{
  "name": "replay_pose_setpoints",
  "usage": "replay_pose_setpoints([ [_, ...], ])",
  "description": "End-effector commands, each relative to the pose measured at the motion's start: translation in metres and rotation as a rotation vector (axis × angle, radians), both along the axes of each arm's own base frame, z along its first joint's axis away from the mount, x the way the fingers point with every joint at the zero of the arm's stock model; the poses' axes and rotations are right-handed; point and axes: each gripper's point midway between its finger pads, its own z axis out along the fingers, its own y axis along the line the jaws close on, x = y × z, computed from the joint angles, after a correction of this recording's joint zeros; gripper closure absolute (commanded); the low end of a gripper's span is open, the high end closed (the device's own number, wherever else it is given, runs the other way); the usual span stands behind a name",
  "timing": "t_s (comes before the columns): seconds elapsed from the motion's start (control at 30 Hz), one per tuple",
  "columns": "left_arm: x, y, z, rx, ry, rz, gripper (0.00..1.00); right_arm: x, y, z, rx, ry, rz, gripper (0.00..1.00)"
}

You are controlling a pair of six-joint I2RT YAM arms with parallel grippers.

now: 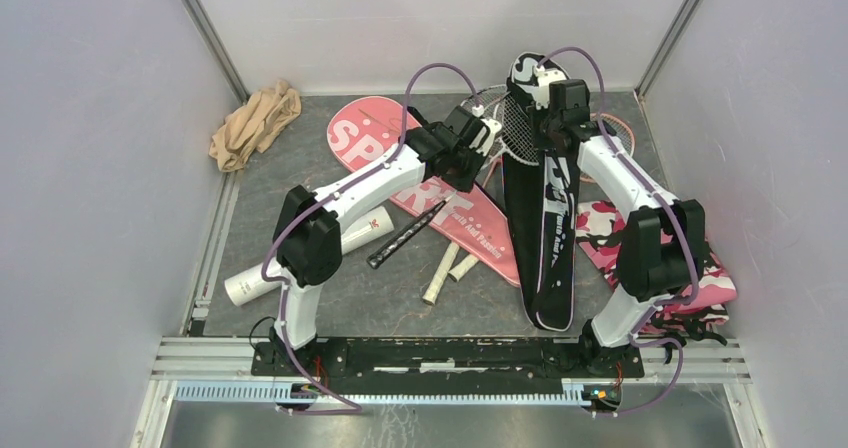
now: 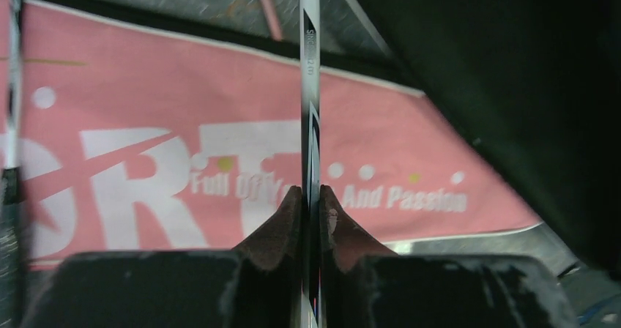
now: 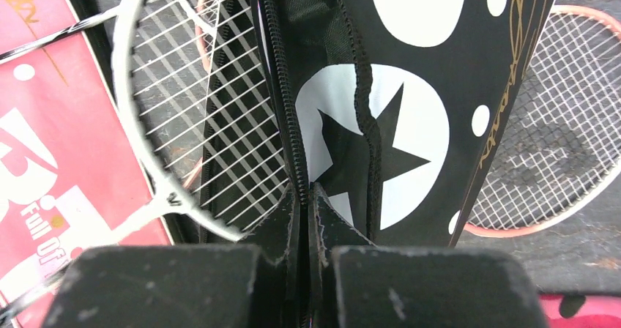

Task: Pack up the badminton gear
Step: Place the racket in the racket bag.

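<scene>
My left gripper is clamped on the racket shaft. My right gripper is pinched shut on the open edge of the black bag, which runs from the far edge of the tabletop toward its near edge, right of centre. The racket head sits at the bag's mouth. I should hold that edge up and slide the head in straight, so the strings don't snag.

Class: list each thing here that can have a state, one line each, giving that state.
left pincer: shut on racket shaft
right pincer: shut on the open edge of the black bag
black bag: unzipped, white-framed racket head partly inside
pink bag: lying flat
white tube: lying on its side
beige cloth: crumpled
</scene>
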Motion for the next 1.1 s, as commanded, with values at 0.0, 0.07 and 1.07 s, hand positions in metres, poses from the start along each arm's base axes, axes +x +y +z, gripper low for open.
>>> replay_pose_setpoints([
  [0.0,0.023,-0.066,0.049,-0.377,0.013,0.098,0.98,0.01,0.015,0.004,0.086,-0.023,0.026,1.0],
  [0.07,0.023,-0.084,0.042,-0.449,0.071,0.096,0.98,0.012,0.016,0.004,0.105,-0.018,0.028,1.0],
  [1.07,-0.039,-0.14,-0.028,-0.693,0.547,-0.115,0.39,0.026,-0.016,0.007,0.344,-0.004,0.071,1.0],
])
